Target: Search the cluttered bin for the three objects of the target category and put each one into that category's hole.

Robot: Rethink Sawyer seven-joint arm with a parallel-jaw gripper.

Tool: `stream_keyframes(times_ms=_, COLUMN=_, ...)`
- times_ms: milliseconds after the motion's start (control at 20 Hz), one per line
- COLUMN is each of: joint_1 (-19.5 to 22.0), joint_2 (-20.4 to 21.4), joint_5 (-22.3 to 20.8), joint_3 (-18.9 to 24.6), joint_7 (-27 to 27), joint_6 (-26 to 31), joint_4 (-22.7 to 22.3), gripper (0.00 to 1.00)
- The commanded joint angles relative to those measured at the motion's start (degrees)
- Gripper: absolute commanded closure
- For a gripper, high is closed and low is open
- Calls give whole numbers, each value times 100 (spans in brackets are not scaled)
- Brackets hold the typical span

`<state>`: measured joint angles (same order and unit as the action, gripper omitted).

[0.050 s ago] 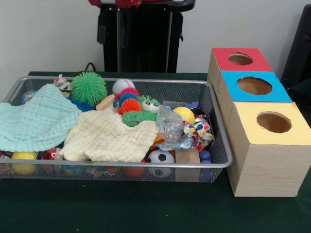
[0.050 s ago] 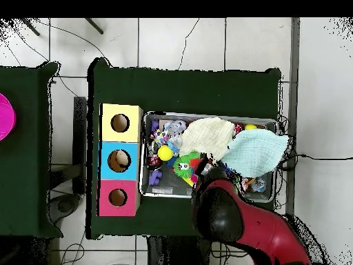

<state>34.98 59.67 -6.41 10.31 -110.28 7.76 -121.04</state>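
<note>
Wire bin point(image 1: 219, 145) on the green surface point(image 1: 121, 208) holds two cloths over mixed toys, beside three holed boxes point(image 1: 262, 145); arm point(image 2: 241, 221) overhead, fingers' state cannot be told.

Two cloths point(image 1: 36, 121), three holed boxes point(image 1: 269, 145), one bin point(image 1: 221, 145).

Wire bin point(image 1: 221, 141) is silver mesh w/ a mint-green cloth point(image 1: 34, 119) & pale-yellow cloth point(image 1: 109, 136). Spiky ball point(image 1: 88, 87) bright green, soccer ball point(image 1: 160, 158) black/white, baseball point(image 1: 123, 85) white w/ red stitching. Box tops: red point(image 1: 240, 59), blue point(image 1: 253, 86), yellow point(image 1: 272, 123); tablecloth point(image 1: 146, 208) dark green.
</note>
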Motion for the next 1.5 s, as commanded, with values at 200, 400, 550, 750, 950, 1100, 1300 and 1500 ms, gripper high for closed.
stream_keyframes(times_ms=200, joint_1=1370, joint_2=-874, joint_5=-1122, joint_3=1698, joint_7=1668, joint_6=1097, joint_4=765, gripper=0)
stream_keyframes(times_ms=400, joint_1=1609, joint_2=-1072, joint_5=-1438, joint_3=1932, joint_7=1671, joint_6=1325, joint_4=1091, gripper=0)
stream_keyframes(times_ms=550, joint_1=1651, joint_2=-1109, joint_5=-1495, joint_3=2085, joint_7=1704, joint_6=1793, joint_4=1338, gripper=0)
stream_keyframes(times_ms=750, joint_1=1597, joint_2=-1354, joint_5=-1722, joint_3=2112, joint_7=1526, joint_6=1952, joint_4=1576, gripper=0)
stream_keyframes(times_ms=950, joint_1=1398, joint_2=-1848, joint_5=-2142, joint_3=1918, joint_7=1344, joint_6=1949, joint_4=1900, gripper=0)
stream_keyframes(times_ms=1100, joint_1=1393, joint_2=-2191, joint_5=-2462, joint_3=1843, joint_7=1241, joint_6=1686, joint_4=2043, gripper=0)
stream_keyframes(times_ms=1300, joint_1=1486, joint_2=-2672, joint_5=-2664, joint_3=1882, joint_7=1328, joint_6=1778, joint_4=2442, gripper=0)
stream_keyframes(times_ms=1500, joint_1=1477, joint_2=-2941, joint_5=-2763, joint_3=1911, joint_7=1428, joint_6=2066, joint_4=2870, gripper=0)
